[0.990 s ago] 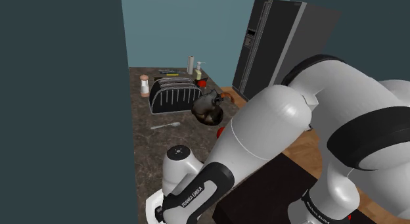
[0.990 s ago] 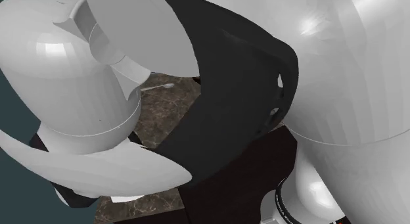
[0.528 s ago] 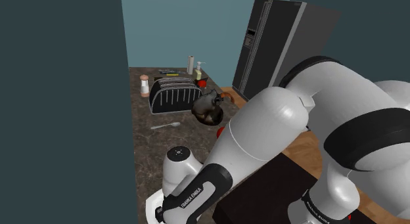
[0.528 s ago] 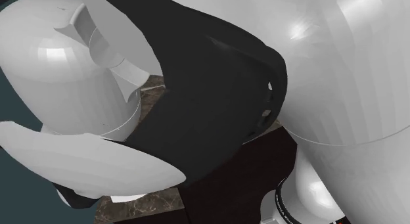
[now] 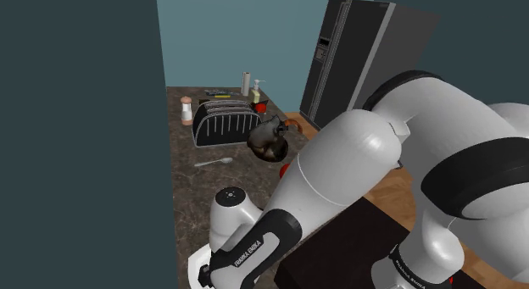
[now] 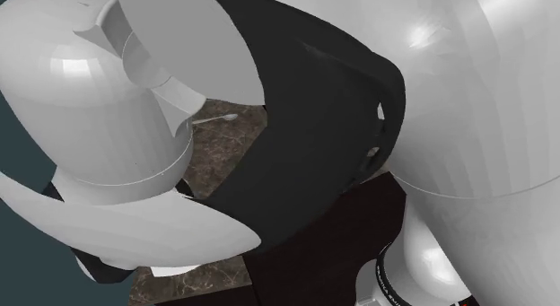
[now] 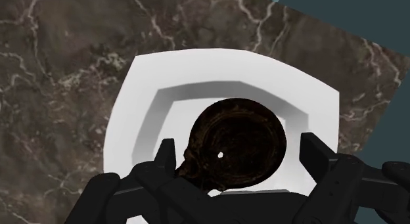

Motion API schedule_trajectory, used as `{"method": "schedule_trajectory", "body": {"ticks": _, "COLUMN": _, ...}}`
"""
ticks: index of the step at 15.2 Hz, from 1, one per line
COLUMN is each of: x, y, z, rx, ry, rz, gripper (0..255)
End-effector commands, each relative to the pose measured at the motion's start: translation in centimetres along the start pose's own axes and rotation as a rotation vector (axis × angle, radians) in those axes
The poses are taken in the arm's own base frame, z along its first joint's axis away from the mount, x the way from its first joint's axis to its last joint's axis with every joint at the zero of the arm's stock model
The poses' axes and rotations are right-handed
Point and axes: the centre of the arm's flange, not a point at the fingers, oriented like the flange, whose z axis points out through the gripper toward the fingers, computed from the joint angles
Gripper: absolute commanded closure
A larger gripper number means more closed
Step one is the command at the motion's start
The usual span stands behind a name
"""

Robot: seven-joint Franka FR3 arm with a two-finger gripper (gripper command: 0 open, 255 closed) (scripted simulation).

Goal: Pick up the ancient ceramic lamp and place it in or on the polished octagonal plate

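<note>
Folding sharply down beside its stand, the white arm points its hand at the near end of the dark marbled counter, a pose that suits a drop from directly overhead. The toaster and the dark kettle sit farther along the counter, well apart from that spot, so nothing crowds the work. In the wrist view the white octagonal plate lies flat on the stone, its raised rim framing a sunken well that should keep a small piece from sliding off. The black gripper hangs centred over that well with its fingers spread. A strip of white plate shows between one finger and the lamp, so I judge nothing is pinched. The dark brown lamp sits inside the well, between the fingers, and the placing looks done.
</note>
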Motion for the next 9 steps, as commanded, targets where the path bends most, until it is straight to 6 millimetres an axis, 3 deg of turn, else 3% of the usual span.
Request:
{"method": "schedule_trajectory", "body": {"ticks": 1, "x": 0.0, "y": 0.1, "z": -2.1, "rx": 0.000, "ry": 0.000, "rz": 0.000, "gripper": 0}}
{"method": "schedule_trajectory", "body": {"ticks": 3, "x": 0.0, "y": 0.1, "z": -4.5, "rx": 0.000, "ry": 0.000, "rz": 0.000, "gripper": 0}}
{"method": "schedule_trajectory", "body": {"ticks": 9, "x": 0.0, "y": 0.1, "z": -4.5, "rx": 0.000, "ry": 0.000, "rz": 0.000, "gripper": 0}}
